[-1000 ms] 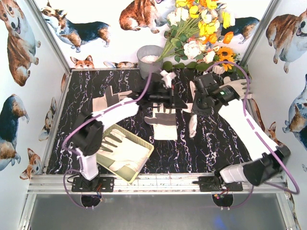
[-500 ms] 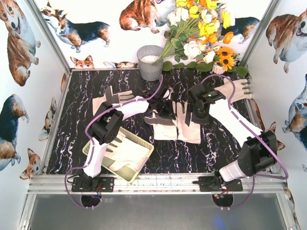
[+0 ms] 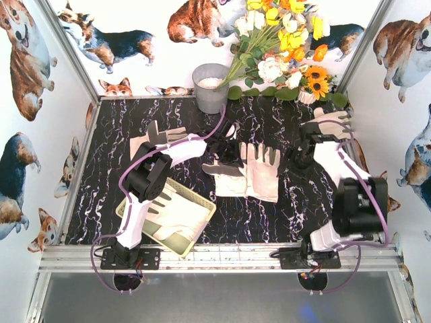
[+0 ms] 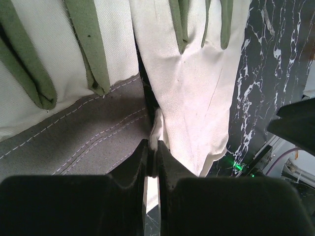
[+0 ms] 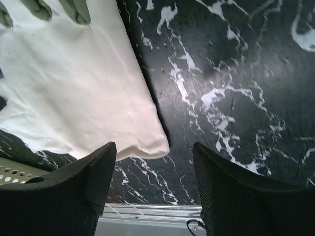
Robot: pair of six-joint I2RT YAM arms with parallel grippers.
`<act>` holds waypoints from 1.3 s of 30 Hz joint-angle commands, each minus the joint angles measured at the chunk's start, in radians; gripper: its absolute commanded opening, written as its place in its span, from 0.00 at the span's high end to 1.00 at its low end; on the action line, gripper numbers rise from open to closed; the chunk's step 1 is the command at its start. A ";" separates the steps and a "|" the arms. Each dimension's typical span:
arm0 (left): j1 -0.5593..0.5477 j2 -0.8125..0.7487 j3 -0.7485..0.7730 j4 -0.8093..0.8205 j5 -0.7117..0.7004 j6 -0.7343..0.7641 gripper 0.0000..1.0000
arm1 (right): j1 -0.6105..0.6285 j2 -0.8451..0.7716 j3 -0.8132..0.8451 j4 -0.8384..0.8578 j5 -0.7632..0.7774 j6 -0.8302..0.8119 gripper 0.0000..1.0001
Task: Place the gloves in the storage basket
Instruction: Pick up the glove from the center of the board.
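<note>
Two gloves lie side by side mid-table: a grey-palmed glove (image 3: 225, 176) and a cream glove (image 3: 264, 173) to its right. My left gripper (image 3: 229, 153) is down between their far ends; in the left wrist view the left gripper (image 4: 152, 150) is shut, pinching a fold of cream glove (image 4: 197, 88) fabric beside the grey palm (image 4: 88, 137). The right gripper (image 3: 301, 153) hangs open just right of the cream glove (image 5: 74, 88), nothing between its fingers (image 5: 153, 147). The pale yellow-green storage basket (image 3: 199, 233) sits front left with gloves (image 3: 172, 215) inside.
One more glove (image 3: 158, 138) lies back left and another (image 3: 330, 124) back right beside the right arm. A grey metal bucket (image 3: 211, 87) and a bunch of flowers (image 3: 283, 47) stand at the back wall. The basket's corner (image 5: 12, 173) shows in the right wrist view.
The right gripper opened, dropped the cream glove flat beside the grey-palmed one, and pulled back to the right. The left gripper came down onto the gloves and stayed shut.
</note>
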 commanded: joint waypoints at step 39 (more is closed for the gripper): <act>0.007 -0.130 -0.034 0.039 -0.132 0.000 1.00 | -0.050 0.232 0.272 0.080 -0.075 -0.163 1.00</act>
